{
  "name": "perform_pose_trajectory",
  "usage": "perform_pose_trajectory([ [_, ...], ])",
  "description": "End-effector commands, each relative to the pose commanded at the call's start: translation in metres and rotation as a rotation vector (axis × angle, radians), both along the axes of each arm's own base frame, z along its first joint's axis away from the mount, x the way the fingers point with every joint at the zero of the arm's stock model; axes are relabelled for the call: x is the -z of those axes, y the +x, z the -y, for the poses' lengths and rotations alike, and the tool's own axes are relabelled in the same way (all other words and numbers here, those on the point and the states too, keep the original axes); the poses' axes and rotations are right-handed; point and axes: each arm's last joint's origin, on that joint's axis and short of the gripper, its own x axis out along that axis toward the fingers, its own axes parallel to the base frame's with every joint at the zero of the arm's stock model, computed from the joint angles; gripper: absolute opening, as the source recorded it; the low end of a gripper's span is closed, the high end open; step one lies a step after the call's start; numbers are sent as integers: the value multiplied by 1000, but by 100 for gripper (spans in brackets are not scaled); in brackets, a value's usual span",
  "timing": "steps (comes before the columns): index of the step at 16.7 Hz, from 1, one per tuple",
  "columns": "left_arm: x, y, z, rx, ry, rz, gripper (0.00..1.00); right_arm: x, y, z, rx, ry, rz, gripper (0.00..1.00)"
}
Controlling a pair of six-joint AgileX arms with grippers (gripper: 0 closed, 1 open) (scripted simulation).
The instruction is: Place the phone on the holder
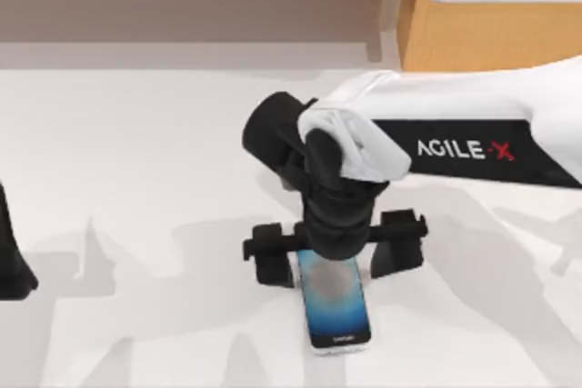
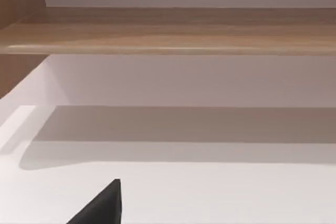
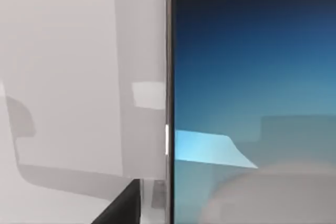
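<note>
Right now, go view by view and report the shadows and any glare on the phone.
Top view: soft grey arm shadows spread over the white table around the right gripper and the phone; the phone screen glows blue, no hard glare. Right wrist view: a pale bright patch crosses the screen. Left wrist view: a broad shadow band lies under the wooden shelf.

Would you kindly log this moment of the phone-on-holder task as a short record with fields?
phone: blue-screened phone in the middle of the table, its far end under the right gripper
holder: not seen in any view
right gripper: right gripper directly over the phone's far end; an open finger shows on each side
right wrist view: phone screen very close
left arm: parked at the table's left edge
task state: whether the phone rests on the holder cannot be told
</note>
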Motion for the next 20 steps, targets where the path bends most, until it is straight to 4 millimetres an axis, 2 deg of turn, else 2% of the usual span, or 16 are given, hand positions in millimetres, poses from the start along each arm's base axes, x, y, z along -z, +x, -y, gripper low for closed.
perform_pose_trajectory([
  [8, 0, 0, 0, 0, 0, 0, 100, 0, 0, 0, 0, 0, 0, 2],
  [16, 0, 0, 0, 0, 0, 0, 100, 0, 0, 0, 0, 0, 0, 0],
  [17, 0, 0, 0, 0, 0, 0, 100, -21, 0, 3, -6, 3, 32, 0],
  [20, 0, 0, 0, 0, 0, 0, 100, -28, 0, 2, -6, 3, 32, 0],
])
